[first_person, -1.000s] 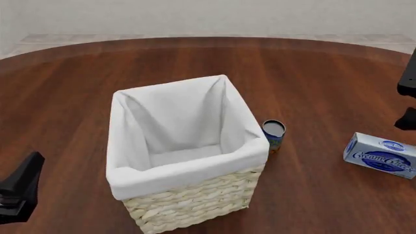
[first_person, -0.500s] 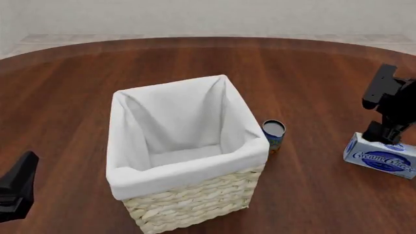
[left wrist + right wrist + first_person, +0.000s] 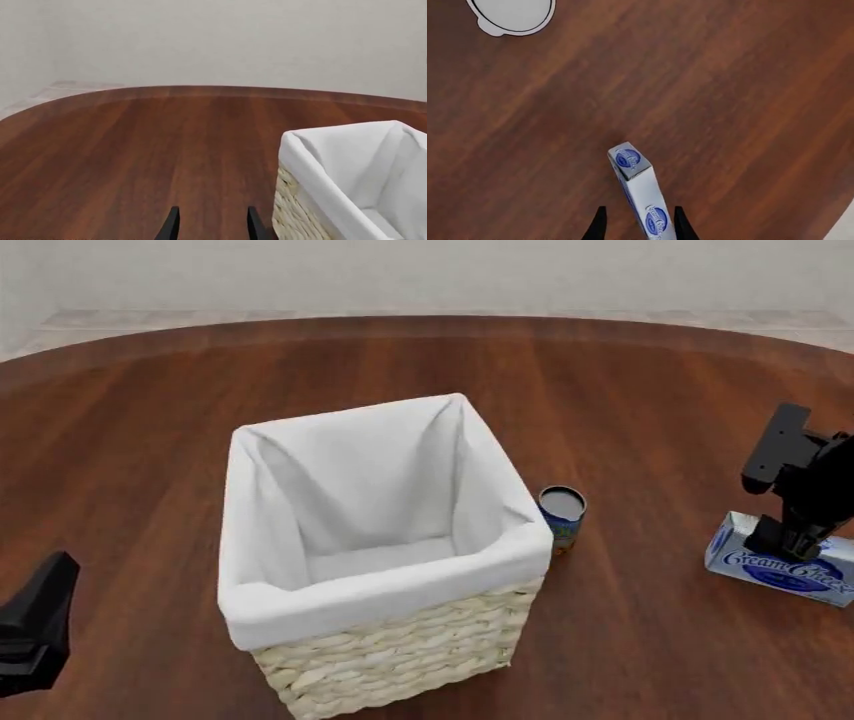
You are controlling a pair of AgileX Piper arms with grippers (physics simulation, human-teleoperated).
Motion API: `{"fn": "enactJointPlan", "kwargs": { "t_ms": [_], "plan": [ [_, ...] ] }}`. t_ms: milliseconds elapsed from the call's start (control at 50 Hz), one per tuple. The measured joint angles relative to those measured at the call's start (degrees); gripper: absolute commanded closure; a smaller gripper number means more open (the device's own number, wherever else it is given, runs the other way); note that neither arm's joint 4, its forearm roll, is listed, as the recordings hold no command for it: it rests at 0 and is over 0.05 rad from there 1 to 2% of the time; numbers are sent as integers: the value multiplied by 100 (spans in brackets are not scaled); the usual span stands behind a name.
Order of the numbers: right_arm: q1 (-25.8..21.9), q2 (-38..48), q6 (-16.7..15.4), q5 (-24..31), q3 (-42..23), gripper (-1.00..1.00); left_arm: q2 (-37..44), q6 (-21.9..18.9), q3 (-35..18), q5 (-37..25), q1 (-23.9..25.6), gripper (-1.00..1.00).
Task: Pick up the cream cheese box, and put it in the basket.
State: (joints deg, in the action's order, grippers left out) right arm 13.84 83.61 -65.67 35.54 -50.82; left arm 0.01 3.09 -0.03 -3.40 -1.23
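The cream cheese box (image 3: 785, 572) lies on the table at the far right, white and light blue with a dark blue oval logo. My right gripper (image 3: 787, 536) hangs right over it, pointing down. In the right wrist view the box (image 3: 637, 187) runs lengthways between the two open fingertips of the gripper (image 3: 639, 227), with a small gap on each side. The basket (image 3: 400, 592) stands in the middle, pale wicker with a white liner, and nothing lies inside it. My left gripper (image 3: 212, 229) is open and holds nothing, low at the front left beside the basket (image 3: 313, 170).
A small round blue can (image 3: 562, 515) with a grey top stands just right of the basket, between it and the box; its top shows in the right wrist view (image 3: 514, 15). The dark wooden table (image 3: 641, 400) curves away at the back.
My right arm came in from the right edge and lowered over the cream cheese box, so its fingers now straddle it. The left arm barely shifted.
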Motion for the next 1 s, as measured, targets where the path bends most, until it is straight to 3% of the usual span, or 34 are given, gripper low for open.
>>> {"fn": "enactJointPlan", "kwargs": {
  "t_ms": [220,1000],
  "plan": [
    [171,34,-247,-183,38,-100,0,23,0,-31,28,-100],
    [602,512,-588,-539,80,-100,2,-6,0,-164,135,-100]
  ]
}}
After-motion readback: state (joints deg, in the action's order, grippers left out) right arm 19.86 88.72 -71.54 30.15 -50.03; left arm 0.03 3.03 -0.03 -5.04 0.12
